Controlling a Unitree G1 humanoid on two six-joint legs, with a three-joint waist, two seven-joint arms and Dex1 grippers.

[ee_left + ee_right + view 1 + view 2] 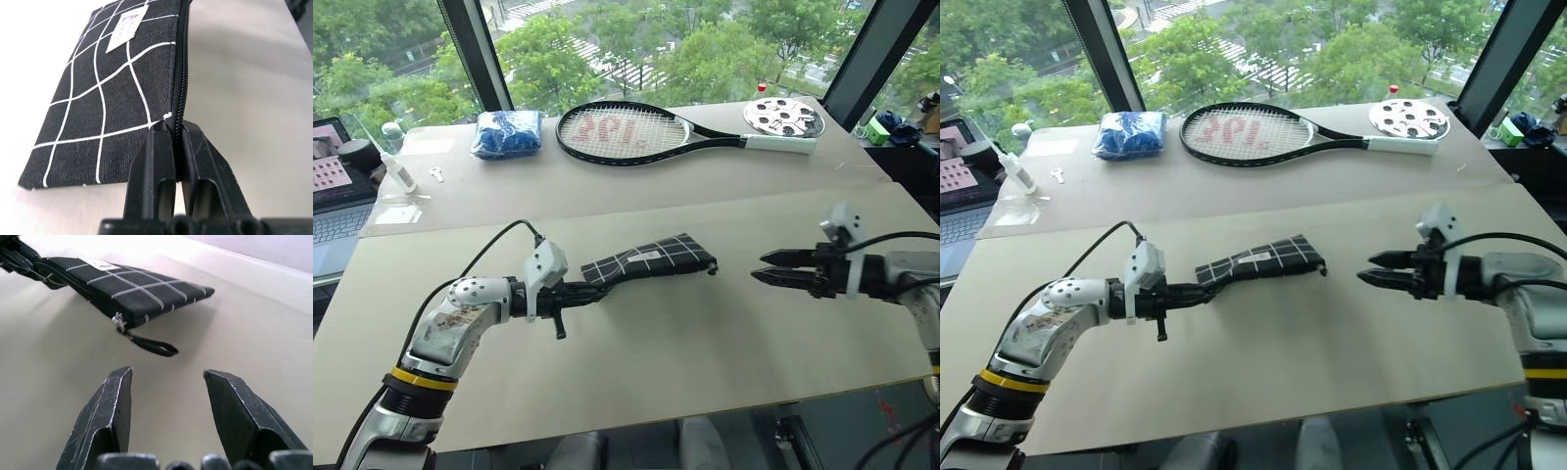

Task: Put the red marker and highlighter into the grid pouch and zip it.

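Grid pouch is being pinched at its zipper-edge end by the closed left claw, its far end lifted off the tabletop. Right claw is being held open, apart from the pull strap.

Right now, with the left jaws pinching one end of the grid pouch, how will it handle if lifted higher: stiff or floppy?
Probably fairly stiff: the grid pouch is thin fabric, but its far end stays up off the table while the left gripper clamps the near edge by the zipper. Likely light, since it looks flat. The zipper pull strap hangs loose and may swing.
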